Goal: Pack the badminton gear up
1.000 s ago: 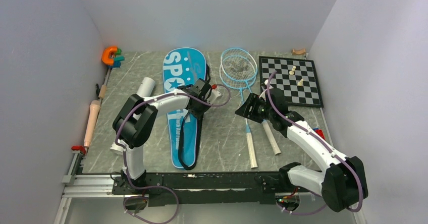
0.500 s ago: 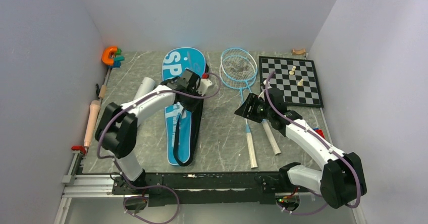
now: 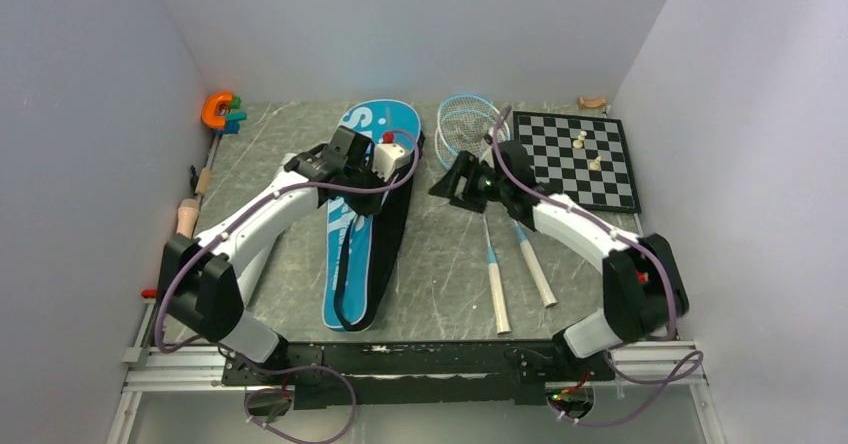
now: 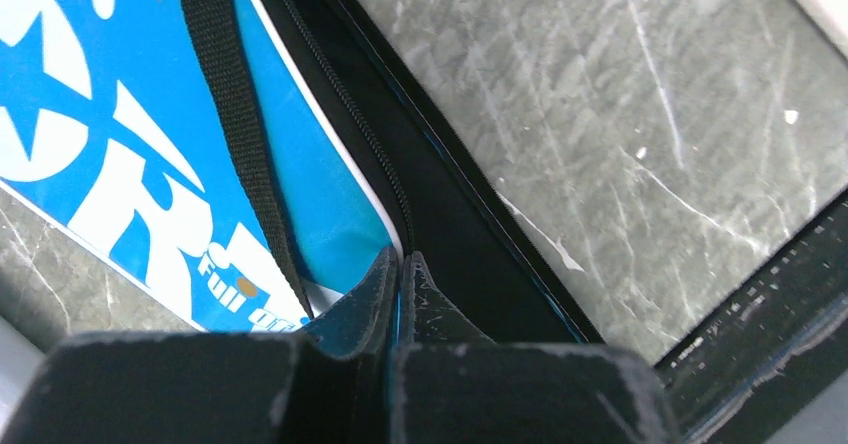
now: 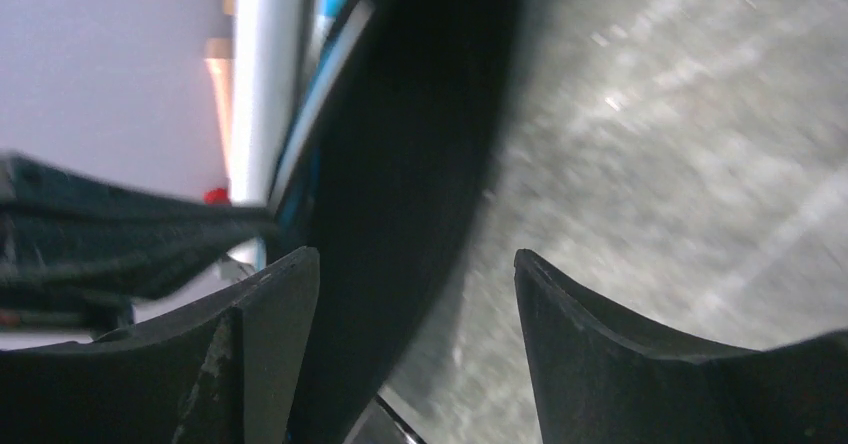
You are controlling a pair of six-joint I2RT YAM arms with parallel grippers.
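One blue bag (image 3: 352,264) lies lengthwise in the middle of the surface (image 3: 440,274), a little left of centre. Its wide end is toward the far edge and its narrow end near the front edge. One black strap (image 3: 340,282) runs along it. Around the middle its right edge is raised, showing its black side.

The left pincer (image 4: 400,269) is closed tight on that raised edge, beside the zip, with blue fabric nipped between its fingers. The left arm stretches diagonally from the near left corner toward the bag's far half.

Two rackets (image 3: 468,124) lie just right of the bag. Their heads overlap by the far edge and their white handles point toward the front.

The right arm is bent at the elbow and crosses over both racket shafts. The right pincer (image 5: 410,264) points left, between the racket heads and the bag. Its fingers are spread wide and grip nothing, with the bag's black side in front of the gap. Whether it touches the bag cannot be told.

One chessboard (image 3: 610,184) sits at the far right corner, and one orange clamp (image 3: 215,110) at the far left corner.
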